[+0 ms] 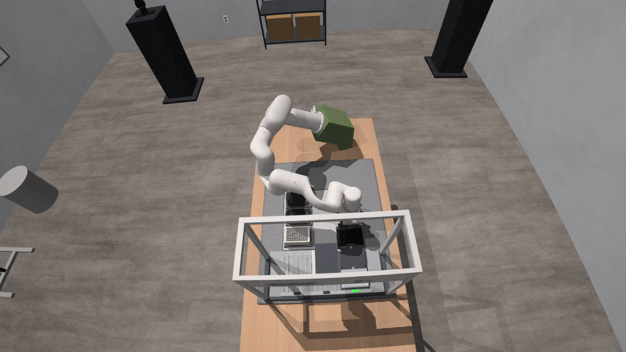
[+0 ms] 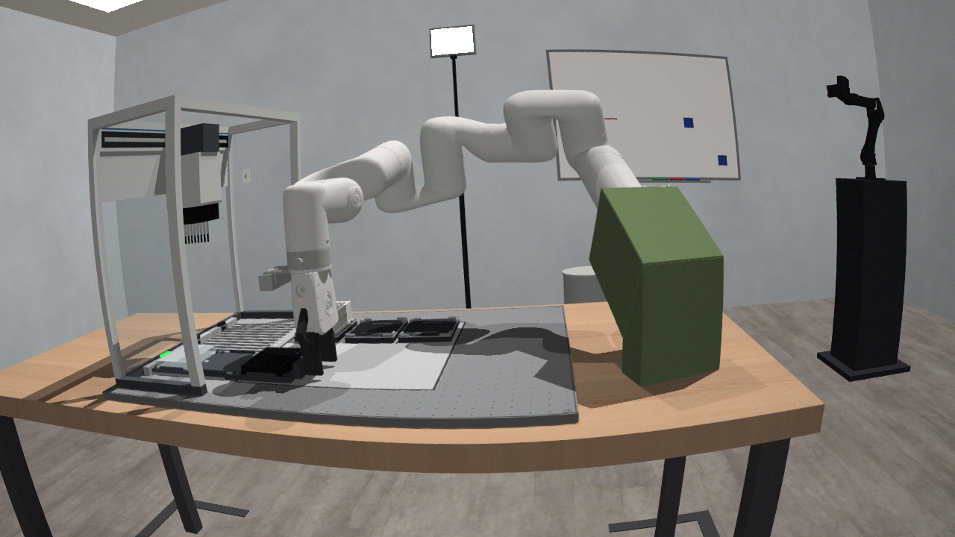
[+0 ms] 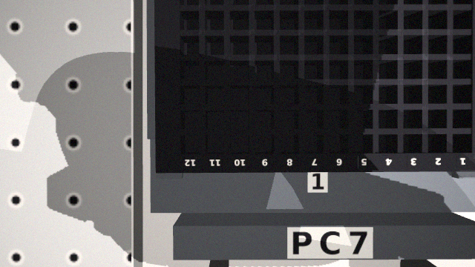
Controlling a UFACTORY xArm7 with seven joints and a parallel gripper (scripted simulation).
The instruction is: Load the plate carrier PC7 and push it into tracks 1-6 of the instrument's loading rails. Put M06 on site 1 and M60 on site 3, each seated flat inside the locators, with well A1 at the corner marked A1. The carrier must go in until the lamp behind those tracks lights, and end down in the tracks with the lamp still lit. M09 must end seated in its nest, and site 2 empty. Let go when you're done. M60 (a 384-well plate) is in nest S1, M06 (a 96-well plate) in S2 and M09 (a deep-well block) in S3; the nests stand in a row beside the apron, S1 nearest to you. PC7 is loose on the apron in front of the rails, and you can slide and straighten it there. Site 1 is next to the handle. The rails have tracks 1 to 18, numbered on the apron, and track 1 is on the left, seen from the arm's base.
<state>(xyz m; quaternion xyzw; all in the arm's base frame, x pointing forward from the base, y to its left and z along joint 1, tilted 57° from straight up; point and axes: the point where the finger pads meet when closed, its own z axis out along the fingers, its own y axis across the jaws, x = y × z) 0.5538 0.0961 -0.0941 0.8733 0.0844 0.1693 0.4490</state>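
Note:
The grey carrier PC7 (image 1: pixel 352 255) (image 3: pixel 329 242) lies in the rails inside the white frame, and its labelled handle fills the bottom of the wrist view. A dark 96-well plate (image 3: pixel 315 85) sits flat on site 1 (image 3: pixel 317 182) next to the handle; it also shows in the top view (image 1: pixel 350 234). A green lamp (image 1: pixel 355 289) is lit behind the carrier. The carrier's far end is mostly hidden by the frame beam. The white deep-well block M09 (image 1: pixel 297 234) sits in its nest. My gripper (image 2: pixel 313 347) is open, its fingertips straddling the handle.
Two dark empty nests (image 2: pixel 375 329) (image 2: pixel 430 328) stand in a row next to M09. The white instrument frame (image 1: pixel 325 245) with its pipetting head (image 2: pixel 200 180) stands over the rails. The free ribbed rails (image 1: pixel 299 267) lie beside the carrier. A green box (image 2: pixel 657 283) covers the arm's base.

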